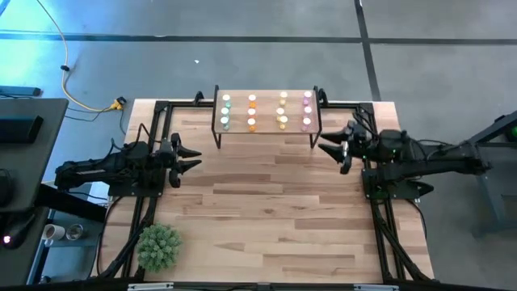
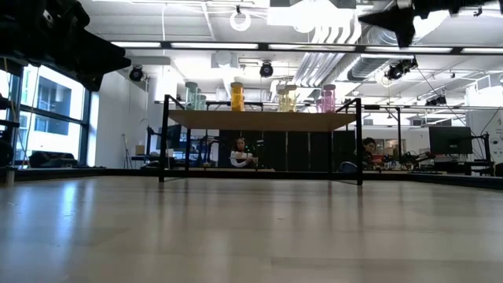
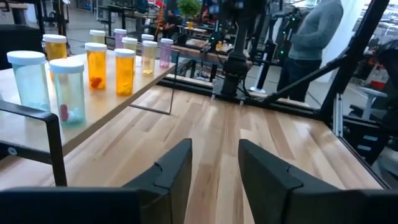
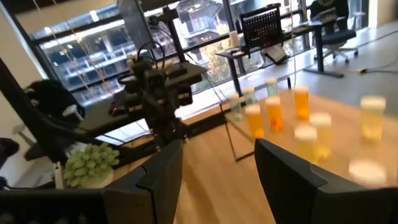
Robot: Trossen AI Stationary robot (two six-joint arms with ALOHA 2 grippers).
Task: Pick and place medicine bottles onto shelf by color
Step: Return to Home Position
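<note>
Crowning light-wood shelf [image 1: 266, 113], translucent white-capped bottles [image 1: 252, 123]

From above, the bottles [image 1: 252, 123] on the shelf [image 1: 266, 113] are too small to show contents. The right wrist view blurs the nearest ones. Above the shelf, the low view's edge crops the left arm [image 2: 55, 39] and right arm [image 2: 393, 20].
</note>
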